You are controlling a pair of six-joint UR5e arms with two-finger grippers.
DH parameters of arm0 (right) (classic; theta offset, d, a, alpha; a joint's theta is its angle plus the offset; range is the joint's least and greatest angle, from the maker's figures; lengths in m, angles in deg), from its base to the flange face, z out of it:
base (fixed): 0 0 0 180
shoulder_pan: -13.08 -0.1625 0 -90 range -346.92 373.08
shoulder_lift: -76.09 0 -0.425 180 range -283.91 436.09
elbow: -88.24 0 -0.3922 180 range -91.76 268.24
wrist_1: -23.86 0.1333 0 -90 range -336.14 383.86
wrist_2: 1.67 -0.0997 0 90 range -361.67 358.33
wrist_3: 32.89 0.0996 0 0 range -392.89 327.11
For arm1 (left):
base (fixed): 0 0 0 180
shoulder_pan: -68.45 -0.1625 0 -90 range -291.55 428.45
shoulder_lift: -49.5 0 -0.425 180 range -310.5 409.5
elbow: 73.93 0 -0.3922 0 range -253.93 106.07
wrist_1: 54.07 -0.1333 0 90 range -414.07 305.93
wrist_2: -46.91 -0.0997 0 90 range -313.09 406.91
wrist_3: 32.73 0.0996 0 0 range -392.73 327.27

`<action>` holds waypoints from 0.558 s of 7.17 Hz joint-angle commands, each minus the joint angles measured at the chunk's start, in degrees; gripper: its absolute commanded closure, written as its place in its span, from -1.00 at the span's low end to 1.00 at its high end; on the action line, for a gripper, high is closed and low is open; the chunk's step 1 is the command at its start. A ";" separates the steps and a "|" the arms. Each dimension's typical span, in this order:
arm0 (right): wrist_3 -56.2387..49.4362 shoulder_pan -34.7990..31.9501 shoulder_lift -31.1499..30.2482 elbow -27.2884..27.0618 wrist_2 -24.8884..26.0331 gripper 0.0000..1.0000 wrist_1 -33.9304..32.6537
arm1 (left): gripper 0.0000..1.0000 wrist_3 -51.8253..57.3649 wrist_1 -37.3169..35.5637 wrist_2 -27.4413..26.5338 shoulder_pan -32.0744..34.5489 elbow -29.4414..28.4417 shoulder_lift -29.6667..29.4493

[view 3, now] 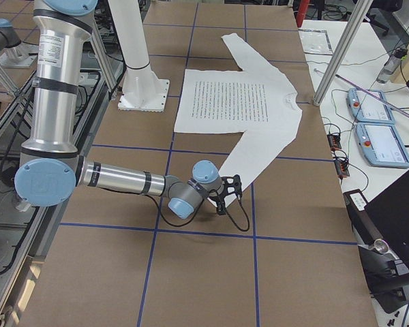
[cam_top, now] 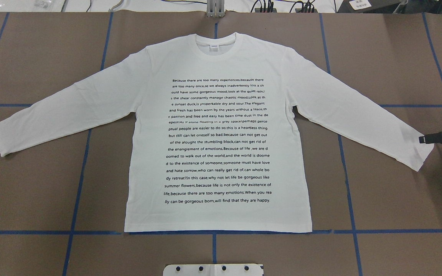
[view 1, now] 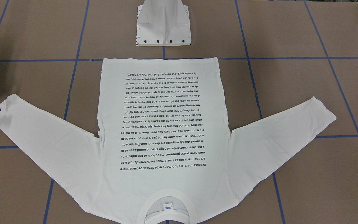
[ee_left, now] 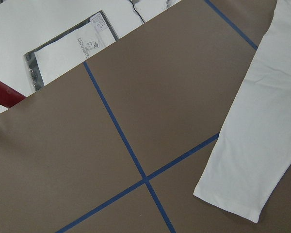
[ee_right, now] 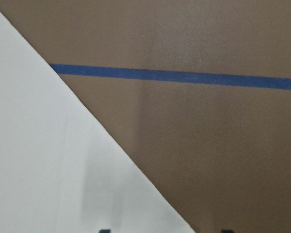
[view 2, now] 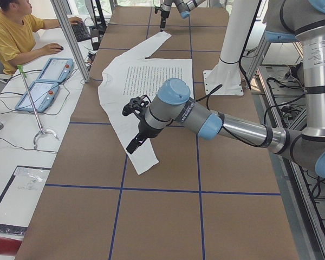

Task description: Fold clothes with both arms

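The white long-sleeved T-shirt (cam_top: 217, 134) lies flat on the brown table, black text up, collar away from the robot and both sleeves spread out. My right gripper (cam_top: 422, 139) is low at the cuff of the sleeve on my right. In the right wrist view the sleeve (ee_right: 48, 170) fills the lower left, and two dark fingertips (ee_right: 104, 230) stand wide apart at the bottom edge, so it is open. My left gripper (view 2: 133, 146) shows only in the exterior left view, raised near the other sleeve; I cannot tell if it is open. The left wrist view shows that cuff (ee_left: 252, 145) from above.
The white pedestal base (view 1: 163, 28) stands just behind the shirt's hem. Blue tape lines (cam_top: 79, 172) grid the table. An operator in yellow (view 2: 11, 32) sits at a side desk with teach pendants (view 2: 49, 70). An aluminium post (view 3: 341, 54) stands near the collar.
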 commanded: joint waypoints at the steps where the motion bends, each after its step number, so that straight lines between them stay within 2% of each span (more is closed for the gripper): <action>1: -0.16 1.05 -0.45 0.42 0.88 -0.53 0.01 | -1.00 0.01 0.00 0.43 0.07 0.05 0.24; 2: -0.16 1.41 -0.45 0.59 0.97 -0.35 0.01 | -1.00 0.09 0.00 0.96 0.07 0.05 0.33; 3: -0.25 1.58 -0.46 0.59 0.97 -0.29 0.01 | -1.00 0.09 0.00 0.97 0.07 0.05 0.33; 4: -0.34 1.67 -0.46 0.68 0.97 -0.09 0.01 | -1.00 0.09 0.00 0.97 0.07 -0.04 0.33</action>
